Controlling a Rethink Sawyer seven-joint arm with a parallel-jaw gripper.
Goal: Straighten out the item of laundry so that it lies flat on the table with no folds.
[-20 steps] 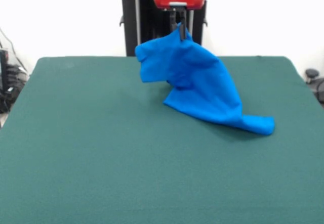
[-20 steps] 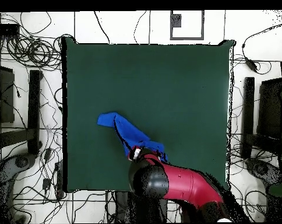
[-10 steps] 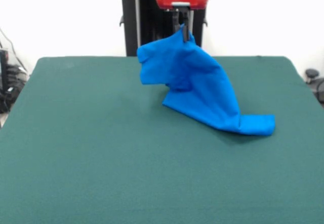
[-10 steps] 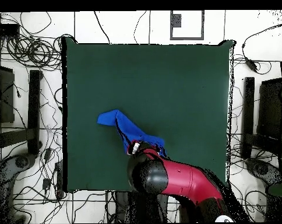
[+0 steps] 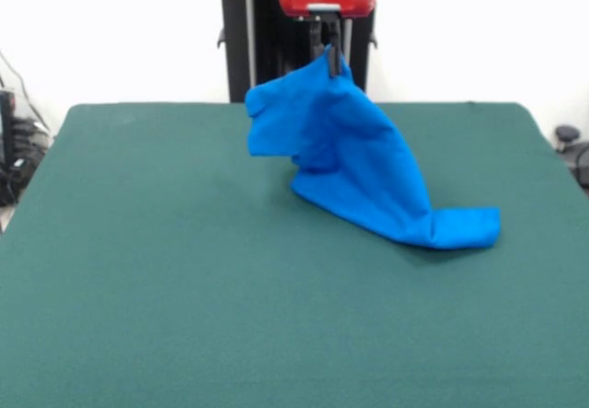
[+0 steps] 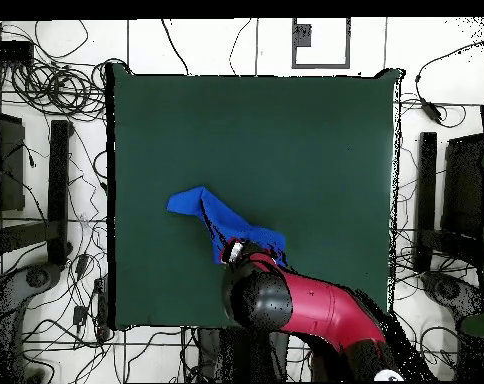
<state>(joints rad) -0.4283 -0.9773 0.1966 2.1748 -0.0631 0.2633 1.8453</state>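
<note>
The bright blue T-shirt (image 5: pixel 363 164) hangs bunched from my gripper (image 5: pixel 332 60), which is shut on its top edge near the table's far side. The shirt drapes down to the right, and its lower end rests on the dark green table (image 5: pixel 184 288). No print shows. In the overhead view the shirt (image 6: pixel 211 215) runs from the left middle of the table (image 6: pixel 286 130) toward my arm (image 6: pixel 296 305), which covers the gripper there.
The robot pedestal (image 5: pixel 267 30) stands behind the table's far edge. Cables and stands (image 6: pixel 46 200) lie on the floor around the table. The table reaches well beyond the shirt on every side.
The held top of the shirt has swayed slightly; the hanging folds shifted a little to the left in the front view. The end resting on the table stays in place.
</note>
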